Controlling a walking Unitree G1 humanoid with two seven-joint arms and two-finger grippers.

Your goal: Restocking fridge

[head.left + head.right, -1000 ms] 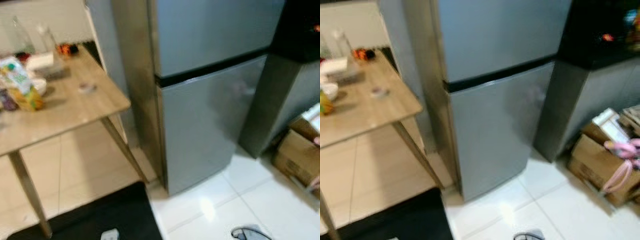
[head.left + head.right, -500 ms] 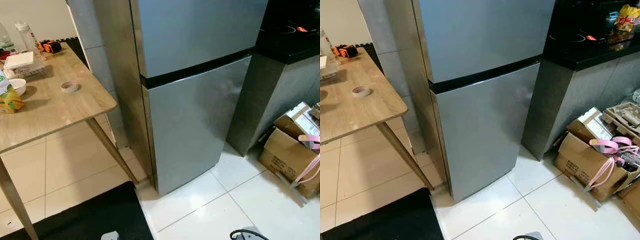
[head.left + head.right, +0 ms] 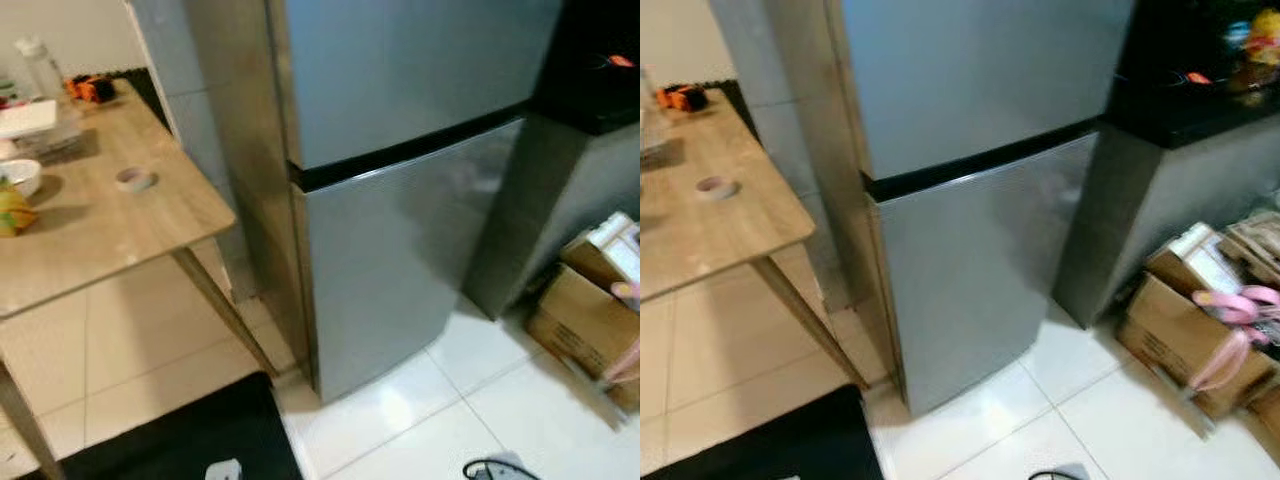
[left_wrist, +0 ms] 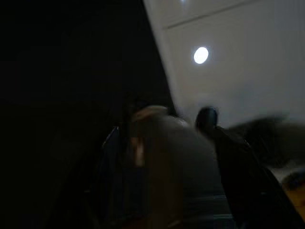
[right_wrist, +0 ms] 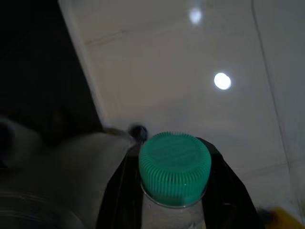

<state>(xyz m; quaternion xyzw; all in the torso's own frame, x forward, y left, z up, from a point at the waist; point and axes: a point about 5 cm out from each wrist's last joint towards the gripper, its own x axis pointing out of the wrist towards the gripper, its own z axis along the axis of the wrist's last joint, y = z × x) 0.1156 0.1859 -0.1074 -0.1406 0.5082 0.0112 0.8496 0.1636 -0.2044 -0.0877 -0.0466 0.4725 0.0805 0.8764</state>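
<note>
The fridge (image 3: 400,200) is a tall box of smooth grey metal with two shut doors and a black strip between them; it stands on glossy white floor tiles (image 3: 1110,420). To its left is a wooden counter (image 3: 100,230) with slanted legs, which carries a small round roll of tape (image 3: 133,179) and a white bowl (image 3: 20,177). To the right of the fridge are brown cardboard boxes (image 3: 1185,335) with pink straps. The right gripper (image 5: 174,191) pinches a clear bottle (image 5: 174,168) with a ribbed green cap, low over the floor tiles. The left gripper (image 4: 167,143) is dark and blurred; whether it is spread I cannot tell.
</note>
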